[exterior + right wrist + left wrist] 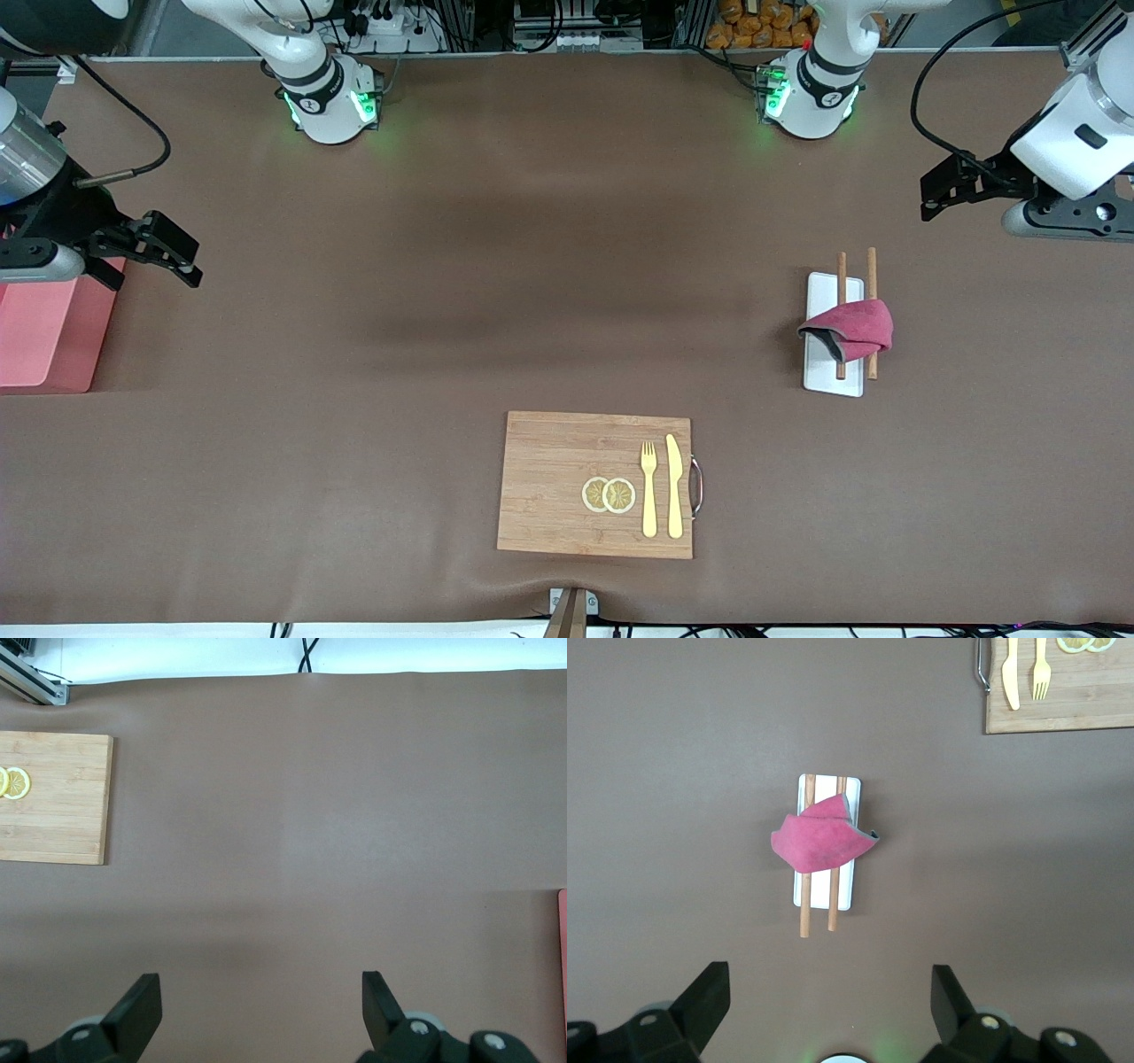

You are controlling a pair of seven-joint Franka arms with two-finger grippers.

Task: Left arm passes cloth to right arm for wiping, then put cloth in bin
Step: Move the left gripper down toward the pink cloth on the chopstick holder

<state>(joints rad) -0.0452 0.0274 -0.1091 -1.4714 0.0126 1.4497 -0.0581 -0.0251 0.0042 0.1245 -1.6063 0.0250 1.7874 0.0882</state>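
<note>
Left hand (932, 193) is up over bare worktop (532, 266) at the left arm's end, fingers (700, 1001) spread wide with nothing between them. In the left wrist view I see the cloth (819, 843) lying untouched, well apart from the fingertips. Right hand (177, 252) hangs over the worktop at the right arm's end, just beside the bin (49, 332), fingers (133, 1014) equally wide and empty; this arm waits. The cloth (850, 330) is draped across two wooden sticks (873, 310) that lie side by side along a small white tray (833, 377), and its dark grey patch shows at the edge toward the right arm's end. Tray and cloth sit toward the left arm's end of the worktop. Nearer the front camera, about mid-worktop, lies a board (558, 478) with a metal handle (697, 486) on its edge. On the board I note a yellow fork (648, 487) and knife (674, 486) side by side, with two overlapping lemon slices (609, 494) just beside the fork. The pink bin stands at the worktop edge, partly under the right arm's wrist; I cannot see its inside.
</note>
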